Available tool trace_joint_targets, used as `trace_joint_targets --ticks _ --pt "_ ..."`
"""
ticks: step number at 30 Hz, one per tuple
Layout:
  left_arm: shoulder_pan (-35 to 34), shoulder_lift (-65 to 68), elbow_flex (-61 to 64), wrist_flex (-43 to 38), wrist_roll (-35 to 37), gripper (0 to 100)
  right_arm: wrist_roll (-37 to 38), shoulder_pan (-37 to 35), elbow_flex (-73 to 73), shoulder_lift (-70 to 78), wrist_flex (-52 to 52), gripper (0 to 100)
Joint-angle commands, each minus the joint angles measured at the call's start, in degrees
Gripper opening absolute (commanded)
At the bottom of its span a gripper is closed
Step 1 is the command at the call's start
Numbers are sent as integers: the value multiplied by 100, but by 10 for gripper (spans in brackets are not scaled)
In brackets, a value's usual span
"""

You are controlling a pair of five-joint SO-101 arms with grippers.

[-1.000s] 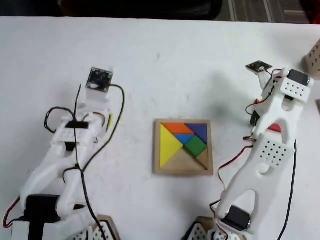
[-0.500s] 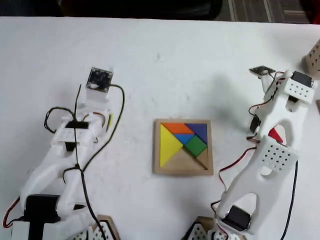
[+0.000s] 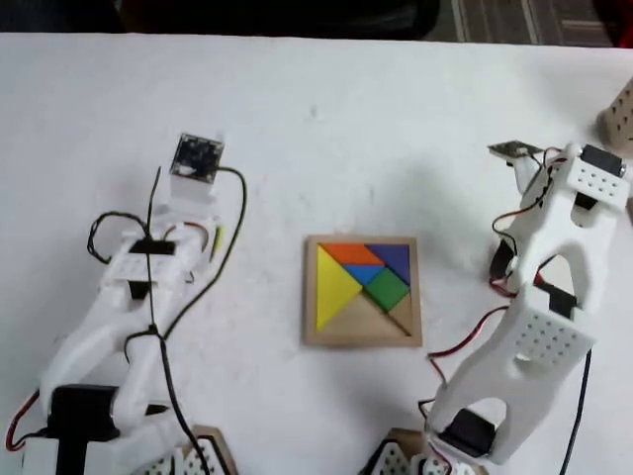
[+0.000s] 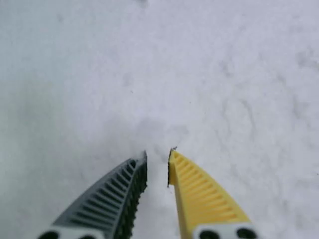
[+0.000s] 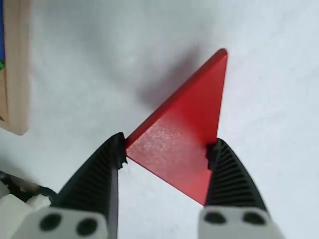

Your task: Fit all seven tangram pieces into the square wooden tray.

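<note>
Five coloured pieces [image 3: 336, 287] are sitting in the tray [image 3: 310, 292] mid-frame overhead, its lower part seemingly waiting unfilled, while the right claw [image 5: 167, 145] is pinching a red triangle [image 5: 182, 137] beside it and the left claw [image 4: 157, 167] is hanging nearly closed, empty, over the counter [image 3: 297, 119].

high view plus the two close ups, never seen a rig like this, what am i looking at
These are two small white robot arms at a white table. The high view comes from a fixed camera looking down. It shows the left arm, the right arm and, between them, a wooden tray with coloured pieces in it. The other two pictures come from cameras on the arms' wrists, looking along their pincers. The left gripper is shut over bare table and holds nothing. The right gripper is shut on a red triangle, with a corner of the tray nearby.
</note>
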Motion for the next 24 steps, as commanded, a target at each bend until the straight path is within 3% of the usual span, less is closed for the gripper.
trace_joint_targets --ticks 1,8,15,20,24 --pt "127 -75 -18 -97 -62 109 -70 -330 624 -857 101 34" --pt "127 -75 -18 -97 -62 109 -633 -1270 1749 -1868 75 34" --pt "40 -84 -18 -97 -62 109 -1433 -2712 2567 -2589 -110 34" --pt "40 -84 -18 -97 -62 109 -2418 -3547 3182 -2668 -954 34" --pt "40 -84 -18 -97 -62 109 -3982 -3732 3437 -2659 -1596 38"
